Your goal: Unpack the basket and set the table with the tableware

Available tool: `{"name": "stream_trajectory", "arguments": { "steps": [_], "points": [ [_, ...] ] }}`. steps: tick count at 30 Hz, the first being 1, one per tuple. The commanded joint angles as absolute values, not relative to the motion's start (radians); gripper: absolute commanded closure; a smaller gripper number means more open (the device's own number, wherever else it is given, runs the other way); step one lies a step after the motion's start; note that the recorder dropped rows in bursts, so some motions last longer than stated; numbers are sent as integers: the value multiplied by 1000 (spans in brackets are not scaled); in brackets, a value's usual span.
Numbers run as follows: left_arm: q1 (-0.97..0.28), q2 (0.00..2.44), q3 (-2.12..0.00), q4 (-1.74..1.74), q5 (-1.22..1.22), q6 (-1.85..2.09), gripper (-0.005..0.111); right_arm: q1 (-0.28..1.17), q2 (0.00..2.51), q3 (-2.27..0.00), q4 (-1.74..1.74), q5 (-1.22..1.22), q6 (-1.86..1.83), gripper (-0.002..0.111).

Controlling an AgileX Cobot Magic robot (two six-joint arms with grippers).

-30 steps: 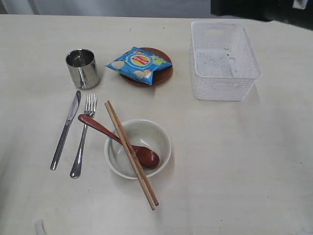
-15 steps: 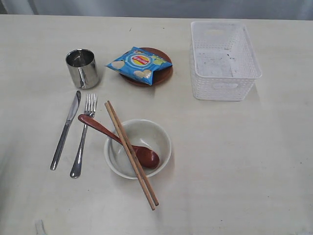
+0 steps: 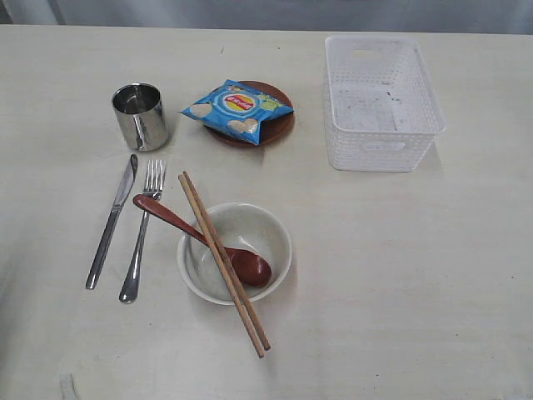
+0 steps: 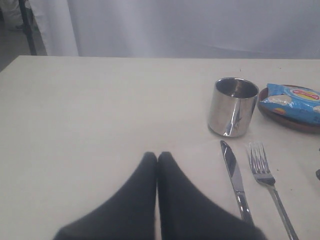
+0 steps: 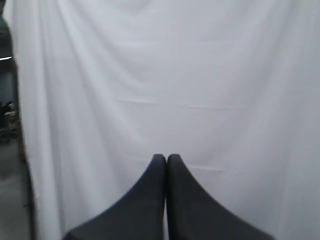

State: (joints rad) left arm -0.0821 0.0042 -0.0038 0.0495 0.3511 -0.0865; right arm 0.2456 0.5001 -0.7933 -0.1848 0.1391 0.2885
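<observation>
Basket [image 3: 379, 150] stands empty on the tabletop [image 3: 416, 292] with the tableware [image 3: 143, 233] set out left of it (spoon [image 3: 179, 221] and chopsticks [image 3: 223, 265] across bowl [image 3: 271, 229]), so left end effector [image 4: 157, 157] and right end effector [image 5: 166, 159] sit closed, holding nothing.

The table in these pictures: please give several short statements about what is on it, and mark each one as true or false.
1. The basket is empty. True.
2. The chip bag lies on the brown plate, beside the steel cup. True.
3. The chopsticks and the wooden spoon both rest on the bowl. True.
4. The steel cup lies on its side. False: it stands upright.
5. The bowl stands on the brown plate. False: it stands on the table, apart from the plate.
6. Both grippers are open. False: the left gripper and the right gripper are shut, holding nothing.
</observation>
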Motion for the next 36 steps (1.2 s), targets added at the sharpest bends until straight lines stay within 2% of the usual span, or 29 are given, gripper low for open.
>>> {"name": "stream_trajectory", "arguments": {
  "steps": [1,3,8,17,25,30,36],
  "points": [
    [-79,0,0,55,343,-83,107,57,429,-762,-185,118,290,108],
    [-79,0,0,55,343,-83,107,12,401,-714,-185,66,290,108],
    [-79,0,0,55,343,-83,107,7,331,-534,-185,-72,290,108],
    [-79,0,0,55,343,-83,107,7,194,-178,-185,-78,256,108],
    [-79,0,0,55,343,-83,107,27,77,-15,-185,-69,85,108],
    [-79,0,0,55,343,-83,107,36,32,0,-181,82,238,108],
    [-79,0,0,55,343,-83,107,43,0,0,-189,329,231,108]
  ]
}}
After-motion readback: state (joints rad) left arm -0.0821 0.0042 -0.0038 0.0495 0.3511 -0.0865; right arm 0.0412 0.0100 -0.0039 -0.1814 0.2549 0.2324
